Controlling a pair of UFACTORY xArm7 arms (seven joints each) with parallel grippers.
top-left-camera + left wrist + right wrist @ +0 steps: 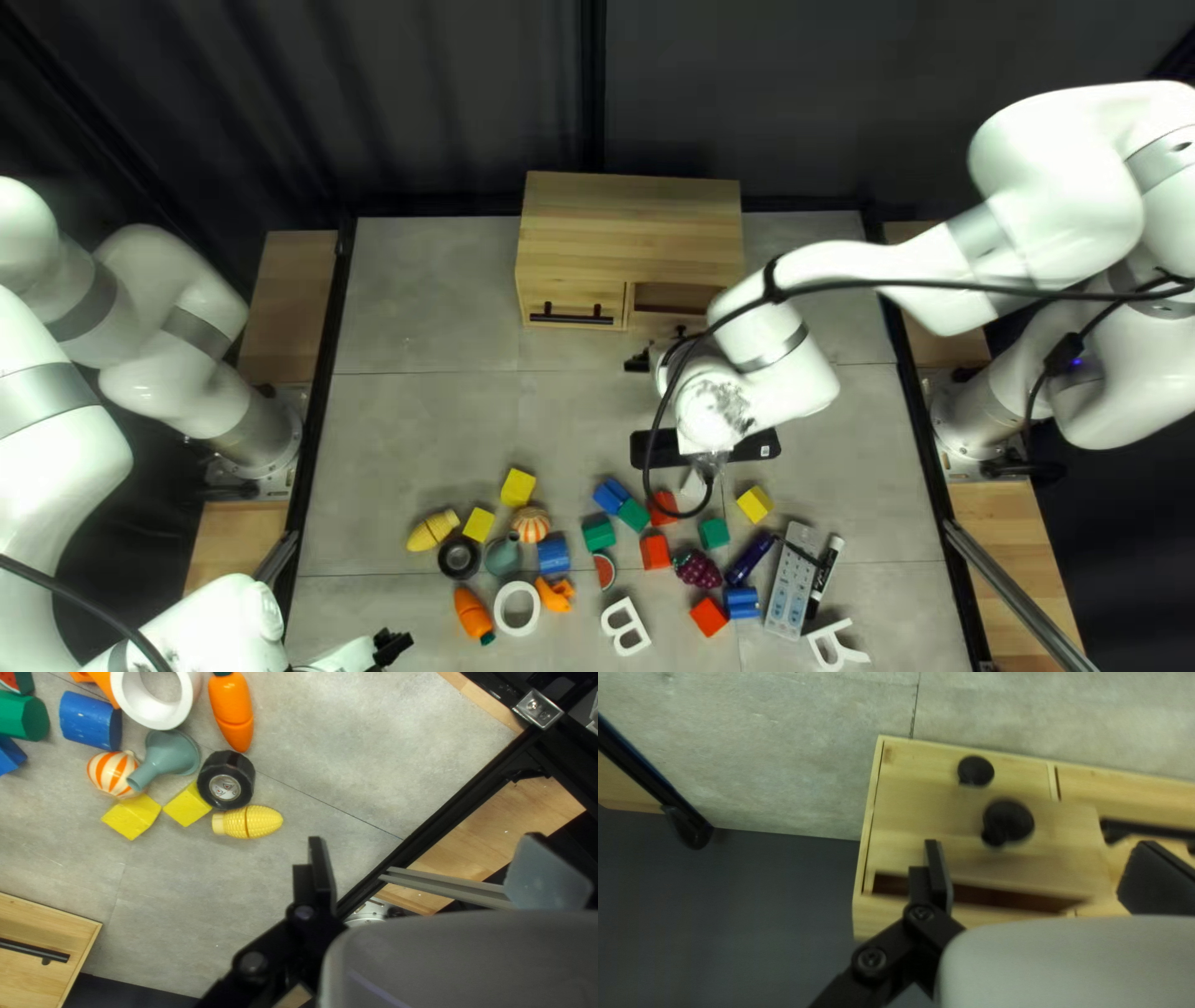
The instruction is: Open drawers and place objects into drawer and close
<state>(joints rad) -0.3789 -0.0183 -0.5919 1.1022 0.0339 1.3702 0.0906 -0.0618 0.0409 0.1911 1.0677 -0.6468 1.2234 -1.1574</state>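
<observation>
Far centre: cabinet's upper right drawer (934, 827) being held partly out; right gripper (657, 350) being held parted, nothing grasped, near it; left gripper (391, 646) being held released, near left; toys (432, 532) being borne by near tabletop (411, 436).

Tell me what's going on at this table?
Two robot arms are on a drawer job, and neither is holding anything. The right tool is open over the wooden cabinet, by a drawer with a round knob that looks partly pulled out. The left tool is open too, off to the side of the toys. The corn, carrot, black wheel and colored blocks are loose on the table.
</observation>
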